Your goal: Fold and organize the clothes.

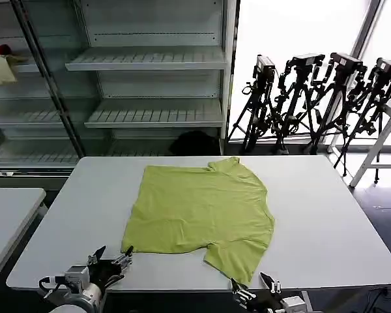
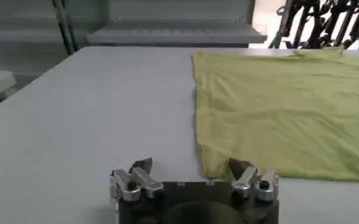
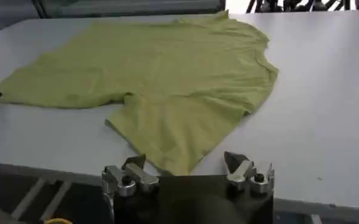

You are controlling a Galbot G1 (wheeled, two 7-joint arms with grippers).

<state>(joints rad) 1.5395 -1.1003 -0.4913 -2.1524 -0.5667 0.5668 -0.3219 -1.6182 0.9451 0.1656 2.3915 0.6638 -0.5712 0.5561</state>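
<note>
The T-shirt (image 1: 202, 212) lies spread on the bench (image 1: 326, 222), collar toward the right. Both end effectors hover spread apart at the near edge: the left end effector (image 1: 111, 261) by the hem corner, the right end effector (image 1: 254, 287) just beneath the sleeve.

In your head view, the right hand (image 1: 255, 285) is cut off by the bottom edge. The T-shirt (image 2: 289, 109) runs off the right edge of your left wrist view. Its printed graphic is hidden; you can't tell which side faces down.
</note>
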